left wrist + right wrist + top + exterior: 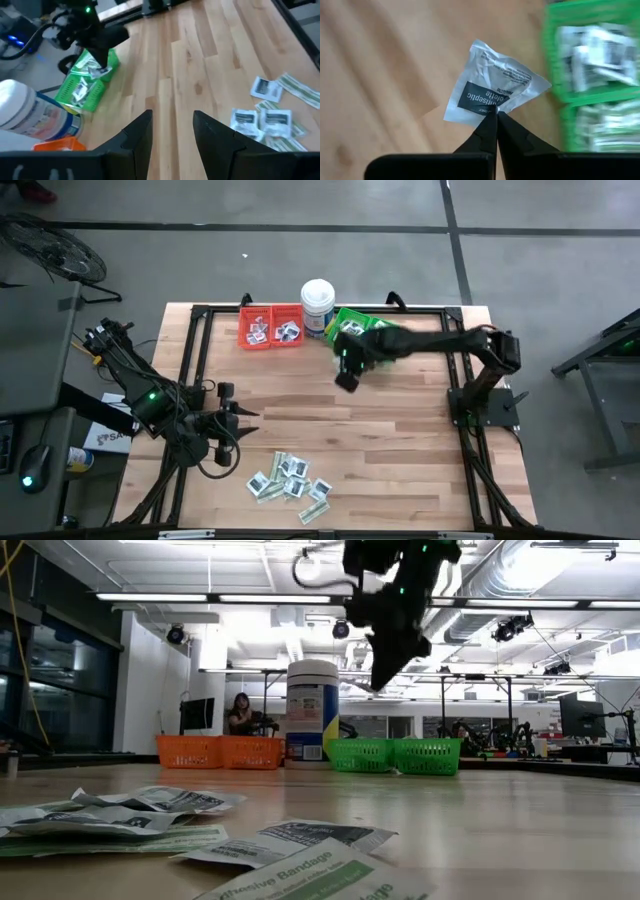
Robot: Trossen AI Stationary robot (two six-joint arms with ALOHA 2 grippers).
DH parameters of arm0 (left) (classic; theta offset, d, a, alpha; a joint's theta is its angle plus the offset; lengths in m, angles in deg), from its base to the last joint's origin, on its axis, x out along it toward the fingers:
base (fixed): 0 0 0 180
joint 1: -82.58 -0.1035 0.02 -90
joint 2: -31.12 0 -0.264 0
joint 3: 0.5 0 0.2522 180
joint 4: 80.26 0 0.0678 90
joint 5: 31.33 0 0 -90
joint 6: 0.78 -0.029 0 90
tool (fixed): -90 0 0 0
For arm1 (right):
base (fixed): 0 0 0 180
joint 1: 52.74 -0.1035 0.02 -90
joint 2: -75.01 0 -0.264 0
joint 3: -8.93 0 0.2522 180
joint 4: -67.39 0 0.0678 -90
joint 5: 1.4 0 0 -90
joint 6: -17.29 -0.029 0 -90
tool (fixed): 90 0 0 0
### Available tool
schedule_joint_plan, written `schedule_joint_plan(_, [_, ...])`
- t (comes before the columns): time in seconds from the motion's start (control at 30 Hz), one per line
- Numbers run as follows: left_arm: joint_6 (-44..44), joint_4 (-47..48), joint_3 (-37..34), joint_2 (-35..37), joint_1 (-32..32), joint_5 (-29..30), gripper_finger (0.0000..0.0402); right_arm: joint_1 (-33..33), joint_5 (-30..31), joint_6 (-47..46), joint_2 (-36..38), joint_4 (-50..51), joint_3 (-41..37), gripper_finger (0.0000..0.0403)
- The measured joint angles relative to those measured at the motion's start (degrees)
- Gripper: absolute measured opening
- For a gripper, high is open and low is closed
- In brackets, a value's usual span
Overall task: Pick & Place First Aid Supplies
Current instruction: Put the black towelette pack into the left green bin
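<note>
While the right arm reaches in over the wooden table (400, 430), the plain landmark is the white tub (318, 303) at the far edge. To one side of the tub sit the green bins (352, 320), already carrying packets; to the other side sit the red bins (270, 327), holding a few square ones. Well away from the tub, near the front edge, lies the loose pile of first aid supplies (290, 478), square white packets mixed with green-and-white strips.

The left gripper (228, 423) waits between the tub and that pile, off toward its own side, fingers part open and empty. The right gripper (496, 116) hangs in the air just in front of the green bins, close to the tub, its tips pinched tight on one corner of a white antiseptic packet (490, 85), which fans out crumpled beyond them.

That corner pinch looks to me like the weak point. The packet is light and floppy, so it could slip free, or flutter on release and land on the boards short of a bin. A white square beside the green bins is no sign of sorting it into the wrong colour.
</note>
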Motion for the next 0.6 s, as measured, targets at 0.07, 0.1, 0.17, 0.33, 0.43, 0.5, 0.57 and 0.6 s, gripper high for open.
schedule_joint_plan(0.07, [0.01,-0.03,0.0,0.0,-0.01,1.4,0.0137,3.5,-0.3,0.63,-0.13,-0.43,0.0,0.0])
schedule_joint_plan(0.1, [0.01,-0.03,0.0,0.0,-0.01,1.75,0.0137,5.11,-0.4,0.8,-0.15,-0.55,0.0,0.0])
schedule_joint_plan(0.17, [0.01,-0.03,0.0,0.0,-0.01,2.28,0.0137,8.14,-0.57,1.84,-0.15,-0.49,0.0,0.0])
schedule_joint_plan(0.33, [0.06,-0.04,0.0,0.0,-0.01,3.3,0.0137,14.79,-1.34,3.37,-0.15,-0.69,0.02,0.0])
schedule_joint_plan(0.43, [0.42,-0.12,0.0,0.0,-0.01,4.65,0.0137,18.37,-2.45,0.98,-0.15,-1.86,0.03,0.0])
schedule_joint_plan(0.5, [0.49,-0.2,0.0,0.0,-0.01,5.4,0.0137,20.53,-5.53,-1.83,-0.15,-2.84,0.05,0.0])
schedule_joint_plan(0.57, [0.66,-0.22,0.0,0.0,-0.01,5.78,0.0137,22.24,-8.08,-4.42,-0.15,-3.34,0.07,0.0])
schedule_joint_plan(0.6, [0.66,-0.27,0.0,0.0,0.0,6.04,0.0137,22.8,-8.21,-5.24,-0.15,-3.62,0.07,0.0])
